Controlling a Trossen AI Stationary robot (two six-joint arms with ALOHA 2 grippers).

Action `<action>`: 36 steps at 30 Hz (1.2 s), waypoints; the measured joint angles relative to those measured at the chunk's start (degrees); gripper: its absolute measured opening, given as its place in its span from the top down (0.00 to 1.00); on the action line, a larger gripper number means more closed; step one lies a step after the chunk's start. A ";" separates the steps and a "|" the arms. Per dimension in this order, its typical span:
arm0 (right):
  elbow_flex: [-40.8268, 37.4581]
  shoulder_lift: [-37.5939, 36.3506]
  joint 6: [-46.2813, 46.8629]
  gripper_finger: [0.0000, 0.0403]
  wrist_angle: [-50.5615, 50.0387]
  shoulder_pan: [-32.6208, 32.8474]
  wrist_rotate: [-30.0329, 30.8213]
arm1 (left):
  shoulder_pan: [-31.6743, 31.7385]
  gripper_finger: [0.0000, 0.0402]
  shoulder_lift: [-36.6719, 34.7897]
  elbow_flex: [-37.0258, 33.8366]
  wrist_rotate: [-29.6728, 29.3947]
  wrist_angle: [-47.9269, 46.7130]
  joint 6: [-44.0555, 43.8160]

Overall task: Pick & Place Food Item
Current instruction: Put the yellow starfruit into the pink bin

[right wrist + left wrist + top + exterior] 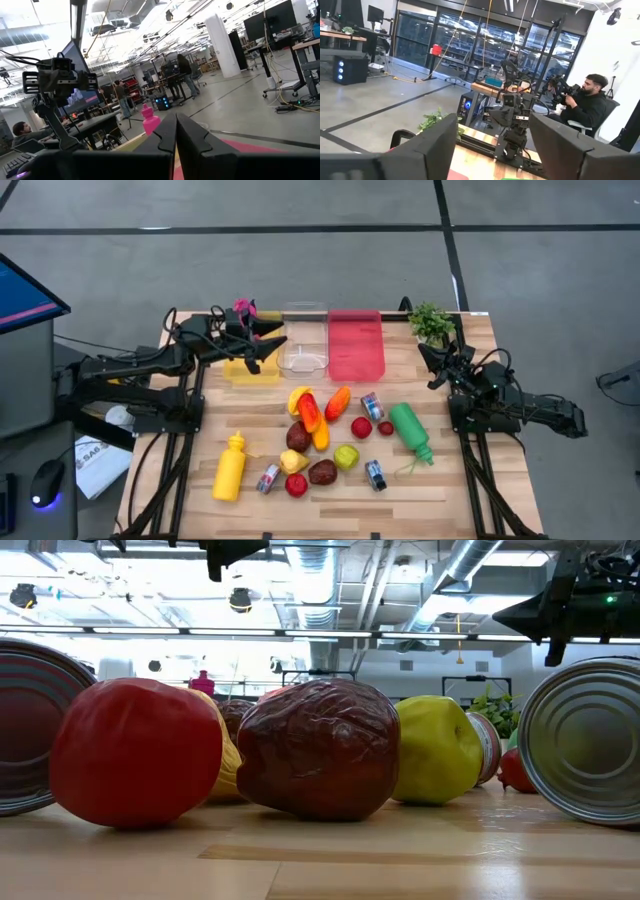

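While my left gripper [268, 352] hangs over the yellow tray [240, 368] at the far left of the table with its jaws apart and nothing visible between them, the food I am meant to move lies in a heap well away, near the middle of the boards: a banana [297, 396], an orange carrot-like piece [338, 402], red and dark fruit, a green apple [346, 456], small cans and a yellow bottle [230, 467]. My right gripper [437, 368] waits at the far right edge beside the little green plant [432, 321], jaws pressed together and empty. I judge the trouble ahead lies in that crowding. The pieces touch or overlap, so fingers coming down on one may nudge its neighbours, and round fruit or a can could roll off toward the table edge. A rounded, glossy item may also slip out of a shallow pinch. The clear bin [304, 338] and red bin [356, 345] sit just beside the yellow tray, so a careless release could land in the wrong one.
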 joint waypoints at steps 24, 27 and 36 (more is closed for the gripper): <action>0.00 -0.02 0.00 0.99 0.39 0.01 -0.02 | -5.79 0.01 11.69 0.00 0.86 16.98 -1.51; 0.00 -0.02 0.00 0.99 0.39 0.01 -0.02 | -7.62 0.01 13.33 0.02 -1.65 22.22 -1.78; 0.00 -0.02 0.00 0.99 -0.01 0.00 -0.02 | -12.95 0.01 14.58 4.27 -4.30 31.53 -5.44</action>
